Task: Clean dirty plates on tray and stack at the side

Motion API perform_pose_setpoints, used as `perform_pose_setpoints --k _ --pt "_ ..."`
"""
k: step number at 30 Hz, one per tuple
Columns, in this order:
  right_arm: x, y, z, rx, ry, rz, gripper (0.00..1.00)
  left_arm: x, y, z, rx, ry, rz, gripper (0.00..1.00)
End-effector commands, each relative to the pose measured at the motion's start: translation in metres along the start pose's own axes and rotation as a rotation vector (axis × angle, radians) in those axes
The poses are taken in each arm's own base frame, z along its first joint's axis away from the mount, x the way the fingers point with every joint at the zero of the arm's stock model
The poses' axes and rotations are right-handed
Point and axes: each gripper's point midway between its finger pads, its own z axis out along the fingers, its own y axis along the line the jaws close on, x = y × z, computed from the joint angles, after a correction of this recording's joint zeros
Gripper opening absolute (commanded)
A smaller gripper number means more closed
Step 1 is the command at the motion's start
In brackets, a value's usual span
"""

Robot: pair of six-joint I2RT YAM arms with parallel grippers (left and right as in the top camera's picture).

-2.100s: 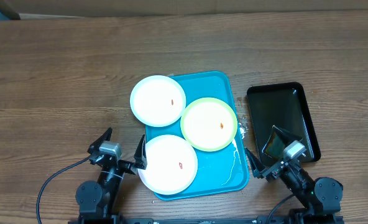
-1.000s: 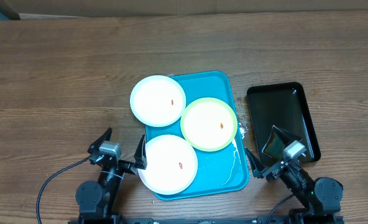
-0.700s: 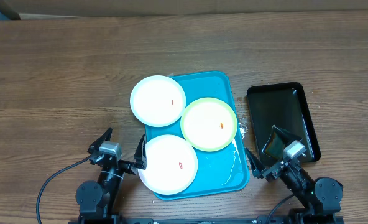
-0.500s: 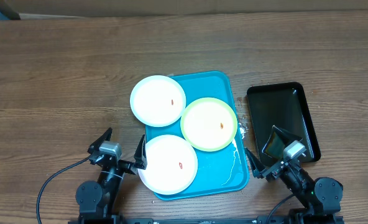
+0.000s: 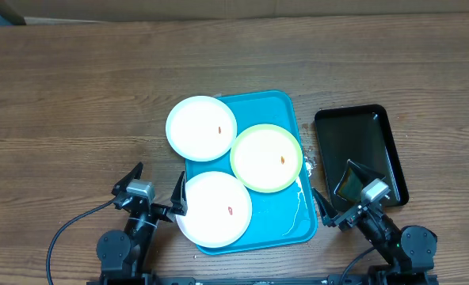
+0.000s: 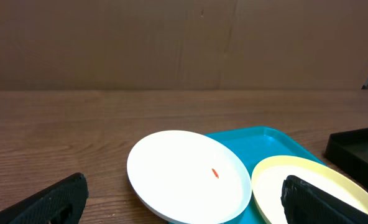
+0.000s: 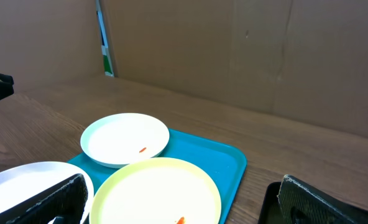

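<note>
Three speck-stained plates (image 5: 266,158) lay across the teal tray (image 5: 271,225), evidently awaiting cleaning, while the left gripper (image 5: 156,188) and right gripper (image 5: 337,190) sat parked nearby, both wide open and empty.

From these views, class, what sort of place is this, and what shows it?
Probably a robot test bench: plain brown cardboard wall, wood-grain table, left gripper and right gripper at its edge.
</note>
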Motion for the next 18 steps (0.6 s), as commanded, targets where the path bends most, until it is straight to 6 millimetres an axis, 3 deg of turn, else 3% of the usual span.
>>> perform_pose_setpoints --k 1,18 --pt "0.0022 0.0006 -0.0002 -0.004 -0.002 0.003 1.00 -0.0001 -0.0010 -0.0002 0.004 -0.005 0.002 1.00" --pt "0.0022 0.0006 -0.0002 -0.004 -0.002 0.003 1.00 -0.0001 -0.0010 -0.0002 0.004 -0.005 0.002 1.00"
